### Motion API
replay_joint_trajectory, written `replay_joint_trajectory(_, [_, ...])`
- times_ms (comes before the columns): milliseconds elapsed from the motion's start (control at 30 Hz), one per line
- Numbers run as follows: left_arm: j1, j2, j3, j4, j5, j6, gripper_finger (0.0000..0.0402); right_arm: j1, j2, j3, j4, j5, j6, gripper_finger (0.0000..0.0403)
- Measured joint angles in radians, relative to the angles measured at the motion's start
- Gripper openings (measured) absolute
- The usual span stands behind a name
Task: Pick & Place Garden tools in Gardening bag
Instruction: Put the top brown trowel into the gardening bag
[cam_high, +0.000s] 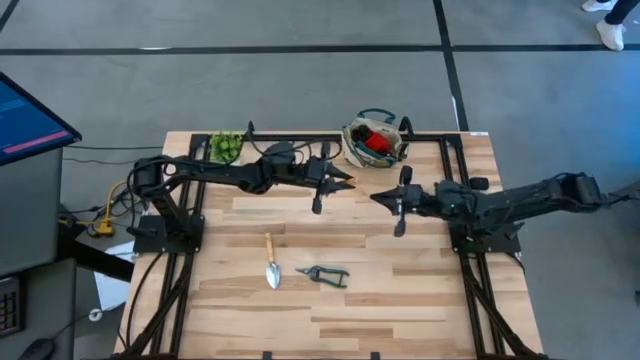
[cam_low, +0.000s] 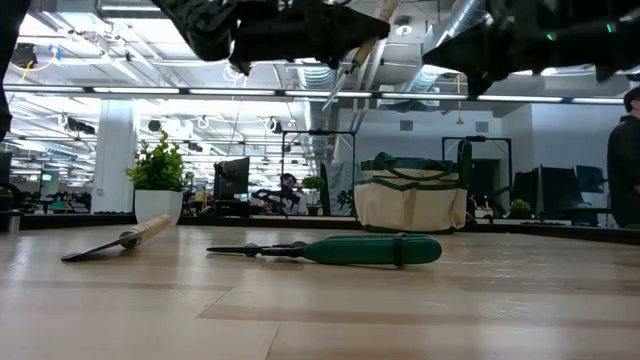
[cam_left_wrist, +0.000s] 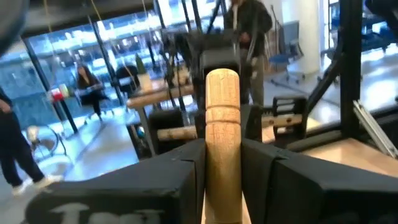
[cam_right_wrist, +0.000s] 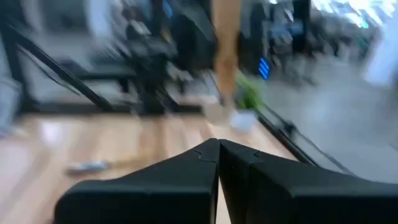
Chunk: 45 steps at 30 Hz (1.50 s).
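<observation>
Left gripper (cam_left_wrist: 221, 165) pinches a wooden handle (cam_left_wrist: 222, 118); tool's head hidden below. It hangs above the table (cam_high: 420, 300) centre, bag (cam_high: 375, 140) at its 1 o'clock. Right gripper (cam_high: 380, 197) pressed together, empty, at 3 o'clock. Trowel (cam_high: 271, 264) and pruners (cam_high: 323, 273) lie at 7 o'clock. Bag contents partly hidden, red showing.

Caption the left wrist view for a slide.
Left claw shut on a wooden tool handle, held above the table.

Your overhead lamps bright and even, soft shadows on the table (cam_high: 420, 300), right wrist view badly blurred
</observation>
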Motion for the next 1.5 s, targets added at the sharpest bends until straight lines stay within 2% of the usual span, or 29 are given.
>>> replay_joint_trajectory(67, [0.000,-0.004,-0.025,0.062,-0.007,-0.009,0.0050,-0.043,0.000,-0.089,0.172,-0.055,0.038,0.0000])
replay_joint_trajectory(200, [0.004,0.003,-0.045,0.172,-0.013,-0.074,0.0050,-0.105,0.026,-0.213,0.373,-0.069,0.082,0.0000])
replay_joint_trajectory(367, [-0.018,0.053,-0.045,0.314,-0.151,-0.097,0.0050,-0.131,0.116,-0.241,0.550,-0.042,0.071,0.0000])
replay_joint_trajectory(467, [-0.027,0.104,-0.038,0.412,-0.184,-0.097,0.0050,-0.145,0.187,-0.240,0.654,-0.029,0.062,0.0000])
replay_joint_trajectory(733, [-0.030,0.233,0.067,0.485,-0.228,-0.103,0.0050,-0.164,0.371,-0.179,0.707,-0.057,0.068,0.0000])
replay_joint_trajectory(1000, [-0.033,0.244,0.103,0.486,-0.228,-0.145,0.0050,-0.168,0.495,-0.087,0.707,-0.068,0.071,0.0008])
replay_joint_trajectory(1167, [-0.033,0.242,0.103,0.486,-0.230,-0.155,0.0050,-0.164,0.542,-0.030,0.687,-0.077,0.071,0.0065])
replay_joint_trajectory(1500, [-0.028,0.242,0.103,0.483,-0.232,-0.155,0.0050,-0.166,0.609,0.072,0.608,-0.076,0.123,0.0250])
